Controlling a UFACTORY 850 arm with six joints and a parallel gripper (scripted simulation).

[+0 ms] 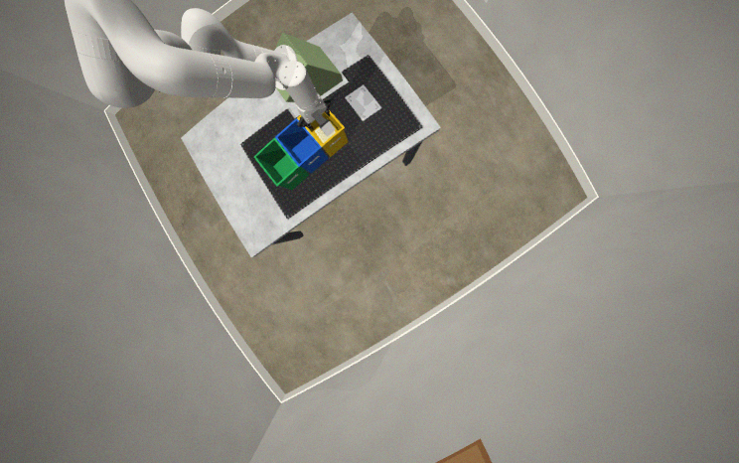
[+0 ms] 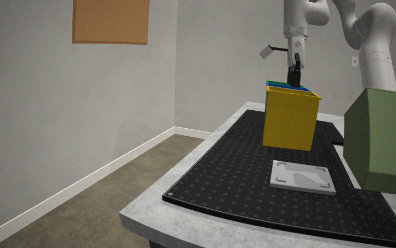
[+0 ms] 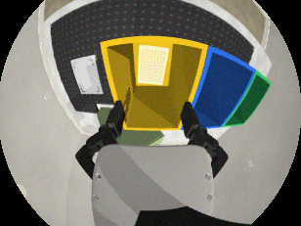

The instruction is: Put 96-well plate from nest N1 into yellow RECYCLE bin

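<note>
Open pincer [image 3: 151, 117] over yellow bin [image 3: 117, 85] mouth, blue bin [image 3: 221, 88] alongside, green box [image 2: 371, 137] nr arm.

1. A yellow bin [image 2: 289, 122], a blue bin [image 1: 298, 144] and a green bin [image 1: 275, 163] are seen.
2. The pale 96-well plate [image 3: 153, 64] is marked by a fine dot grid.
3. A black mat [image 2: 233, 181] is patterned with small rings.
4. The table [image 1: 218, 163] is mottled grey-white.
5. The box [image 2: 371, 140] is olive green.
6. The plate nest [image 2: 302, 176] is light grey.
</note>
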